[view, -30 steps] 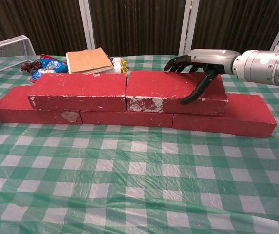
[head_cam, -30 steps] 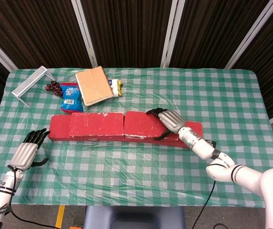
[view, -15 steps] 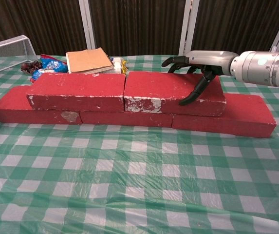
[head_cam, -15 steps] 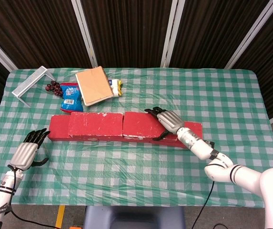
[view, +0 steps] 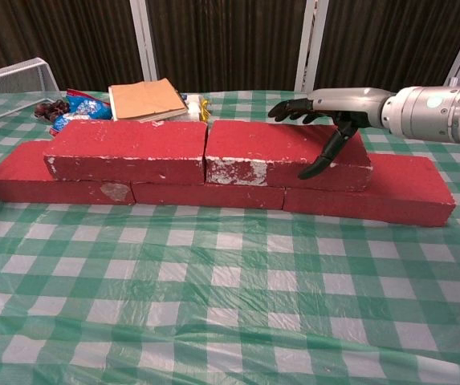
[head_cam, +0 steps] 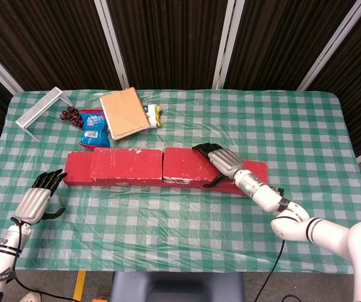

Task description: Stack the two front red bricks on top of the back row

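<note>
Right hand [view: 334, 112] hovers over the upper right brick's [view: 282, 148] end.

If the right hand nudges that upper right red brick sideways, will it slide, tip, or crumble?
The upper right red brick looks rigid and blocky, so it would likely slide rather than flex. It lies flat and wide across the lower row of red bricks, so tipping seems unlikely. Its chipped, whitish front edge hints that it may shed crumbs. The right hand sits over its right end.
</note>
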Available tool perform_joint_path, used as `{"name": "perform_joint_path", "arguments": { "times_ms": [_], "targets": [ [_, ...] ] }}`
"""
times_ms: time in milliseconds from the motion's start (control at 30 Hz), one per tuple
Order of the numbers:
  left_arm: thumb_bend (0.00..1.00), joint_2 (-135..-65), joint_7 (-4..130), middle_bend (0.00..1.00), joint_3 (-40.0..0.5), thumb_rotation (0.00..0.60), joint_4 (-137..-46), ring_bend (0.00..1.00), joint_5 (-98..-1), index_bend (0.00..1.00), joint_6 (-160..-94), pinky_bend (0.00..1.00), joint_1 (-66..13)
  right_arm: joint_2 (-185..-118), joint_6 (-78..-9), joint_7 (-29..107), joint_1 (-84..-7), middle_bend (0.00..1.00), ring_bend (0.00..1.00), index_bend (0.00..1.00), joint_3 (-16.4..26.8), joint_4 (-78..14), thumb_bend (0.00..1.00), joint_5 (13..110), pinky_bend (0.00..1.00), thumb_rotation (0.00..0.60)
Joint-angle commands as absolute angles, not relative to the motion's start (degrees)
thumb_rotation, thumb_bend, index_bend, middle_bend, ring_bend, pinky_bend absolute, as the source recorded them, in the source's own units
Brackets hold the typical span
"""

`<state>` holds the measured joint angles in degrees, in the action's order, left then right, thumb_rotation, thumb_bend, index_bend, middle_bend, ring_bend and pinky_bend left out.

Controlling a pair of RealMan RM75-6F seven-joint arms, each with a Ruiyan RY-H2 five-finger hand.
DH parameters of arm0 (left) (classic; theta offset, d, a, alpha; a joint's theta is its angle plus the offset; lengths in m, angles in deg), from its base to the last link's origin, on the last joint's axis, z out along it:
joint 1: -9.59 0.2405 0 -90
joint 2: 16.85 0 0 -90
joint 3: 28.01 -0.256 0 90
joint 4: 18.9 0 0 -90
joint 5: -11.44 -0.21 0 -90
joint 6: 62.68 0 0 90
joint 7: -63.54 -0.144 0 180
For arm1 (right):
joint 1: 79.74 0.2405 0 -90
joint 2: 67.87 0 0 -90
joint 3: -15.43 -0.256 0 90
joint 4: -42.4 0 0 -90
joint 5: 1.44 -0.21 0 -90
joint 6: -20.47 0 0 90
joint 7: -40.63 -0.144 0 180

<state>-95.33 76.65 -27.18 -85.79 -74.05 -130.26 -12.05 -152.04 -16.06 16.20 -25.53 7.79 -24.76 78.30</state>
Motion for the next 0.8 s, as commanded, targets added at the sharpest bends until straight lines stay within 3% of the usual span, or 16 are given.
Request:
{"name": "perform_joint_path", "arguments": {
  "times_ms": [33, 267, 400, 600, 800],
  "targets": [
    [0.26, -95.3, 76.7, 0.0, -27.19, 0.6, -85.83, 0.0, -74.14, 0.0, -130.44, 0.02, -12.01, -151.22, -16.78, 15.86, -25.92, 0.09, 0.01, 0.0, 7.72, -25.93, 0.08, 78.41, 0.13, 0.6],
    [0.26, -95.24, 76.48, 0.0, -27.26, 0.6, -86.0, 0.0, -74.32, 0.0, -130.77, 0.02, -11.91, -148.72, -21.7, 14.1, -28.17, 0.04, 0.0, 0.0, 7.32, -28.76, 0.07, 79.74, 0.06, 0.6],
    [0.26, -95.02, 75.64, 0.0, -27.33, 0.6, -86.54, 0.0, -74.62, 0.0, -131.43, 0.02, -11.73, -141.87, -27.09, 10.98, -32.75, 0.03, 0.0, 0.0, 9.91, -31.49, 0.07, 83.01, 0.06, 0.589],
    [0.26, -94.81, 74.9, 0.0, -27.4, 0.6, -87.21, 0.0, -74.79, 0.0, -131.94, 0.02, -11.53, -138.11, -30.97, 11.29, -37.14, 0.03, 0.0, 0.14, 13.45, -29.46, 0.07, 85.43, 0.05, 0.564],
    [0.26, -94.81, 74.62, 0.0, -27.41, 0.6, -87.48, 0.0, -74.66, 0.0, -131.73, 0.02, -11.55, -138.74, -29.55, 11.42, -39.56, 0.03, 0.0, 0.2, 16.03, -25.62, 0.07, 85.03, 0.05, 0.564]
  ]
}}
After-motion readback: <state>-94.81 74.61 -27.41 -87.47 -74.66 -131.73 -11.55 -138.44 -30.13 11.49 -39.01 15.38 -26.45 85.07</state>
